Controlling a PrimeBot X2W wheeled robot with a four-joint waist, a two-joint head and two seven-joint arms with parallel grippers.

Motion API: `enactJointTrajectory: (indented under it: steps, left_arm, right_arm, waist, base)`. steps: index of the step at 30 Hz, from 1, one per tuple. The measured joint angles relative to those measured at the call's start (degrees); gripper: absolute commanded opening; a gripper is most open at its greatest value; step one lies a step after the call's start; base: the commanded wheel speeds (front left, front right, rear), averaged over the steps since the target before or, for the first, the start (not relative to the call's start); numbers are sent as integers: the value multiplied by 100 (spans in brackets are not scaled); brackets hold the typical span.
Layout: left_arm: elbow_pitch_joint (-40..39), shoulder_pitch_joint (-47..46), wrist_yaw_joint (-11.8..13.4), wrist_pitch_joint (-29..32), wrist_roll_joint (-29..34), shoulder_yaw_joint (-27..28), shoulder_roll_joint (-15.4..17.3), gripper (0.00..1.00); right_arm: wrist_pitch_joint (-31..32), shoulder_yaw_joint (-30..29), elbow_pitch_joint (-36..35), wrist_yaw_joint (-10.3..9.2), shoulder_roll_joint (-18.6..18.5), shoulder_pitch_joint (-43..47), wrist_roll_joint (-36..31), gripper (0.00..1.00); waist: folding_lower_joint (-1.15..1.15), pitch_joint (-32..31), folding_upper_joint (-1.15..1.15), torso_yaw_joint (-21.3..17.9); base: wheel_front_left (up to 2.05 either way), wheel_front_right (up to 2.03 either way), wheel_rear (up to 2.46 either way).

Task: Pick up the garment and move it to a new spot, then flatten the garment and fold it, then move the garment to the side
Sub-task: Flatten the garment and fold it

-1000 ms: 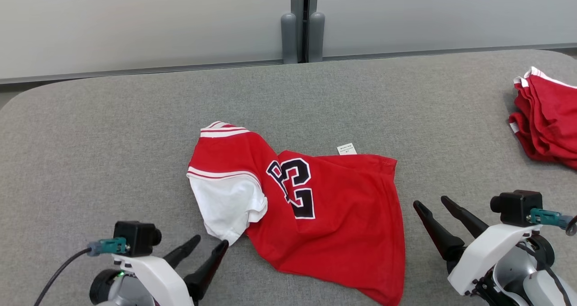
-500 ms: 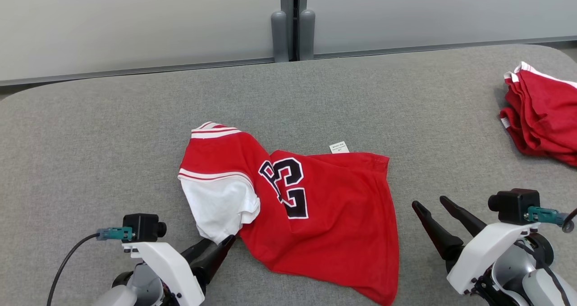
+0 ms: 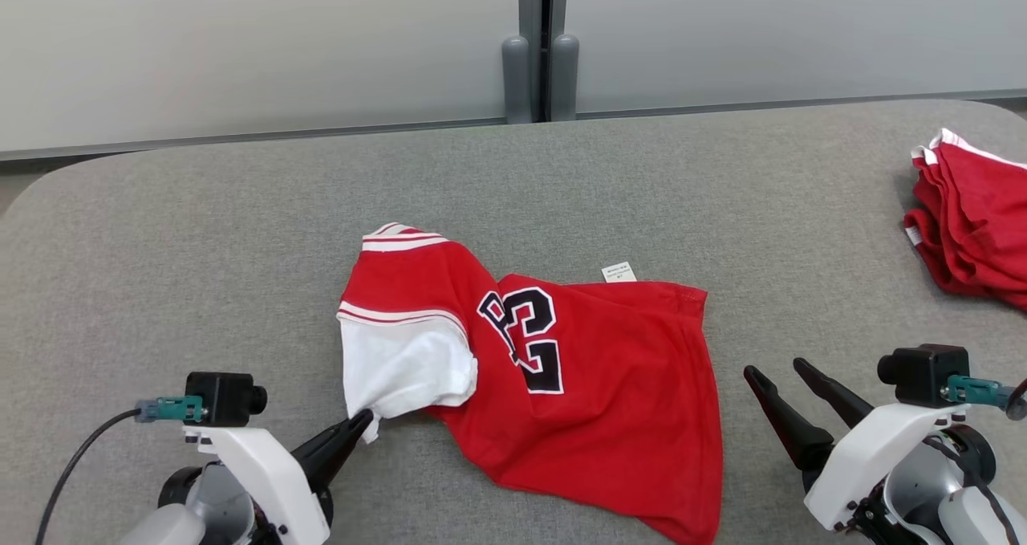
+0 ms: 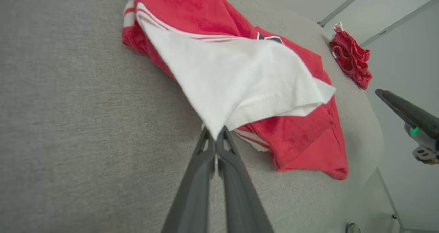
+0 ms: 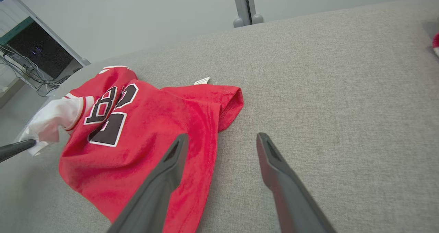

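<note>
The garment (image 3: pixel 594 384) is a red jersey with a black "23" and white sleeves, lying crumpled on the middle of the grey table (image 3: pixel 200 248). My left gripper (image 3: pixel 363 425) is shut on the tip of the garment's white sleeve (image 3: pixel 401 368) at its near left corner. In the left wrist view the fingers (image 4: pixel 209 157) meet at the point of the white cloth (image 4: pixel 233 78). My right gripper (image 3: pixel 774 370) stands open just right of the garment's right hem, nothing between its fingers (image 5: pixel 164 178). The garment (image 5: pixel 144 140) lies under and left of them.
A pile of red cloth with white trim (image 3: pixel 971 216) lies at the table's far right edge. A grey post (image 3: pixel 539 71) and pale wall panels stand behind the table. Bare grey surface stretches to the left and at the back.
My left gripper reached the white sleeve's tip and shut on it, then drew it slightly left. The right gripper stayed open in place. The camera shifted a little.
</note>
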Motion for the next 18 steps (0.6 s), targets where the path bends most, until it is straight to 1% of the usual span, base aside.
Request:
enactJointTrajectory:
  steps: [2,9,13,16,18]
  left_arm:
    - [-327,105,88,83,63,-2,258,0]
    - [-1369,558,639,557,44,92,1251,0]
    - [-1678,857,849,789,-199,141,1572,0]
    - [-1597,972,1025,823,-235,187,1760,0]
    - [-1525,1013,1037,805,-355,278,1767,0]
  right_arm:
    - [14,-24,-1,0,-18,15,0,100]
    - [40,-38,-40,0,-62,60,-19,100]
    - [76,-42,-43,0,-88,63,-20,100]
    - [122,-65,-41,0,-113,65,-20,100]
    - [163,-80,-29,0,-124,66,-20,100]
  waist:
    - [0,-35,0,61]
    - [0,-125,0,218]
    - [0,-125,0,233]
    - [0,-101,0,232]
    - [0,-87,0,224]
  base:
    - [0,0,0]
    - [0,0,0]
    - [0,0,0]
    - [0,0,0]
    - [0,0,0]
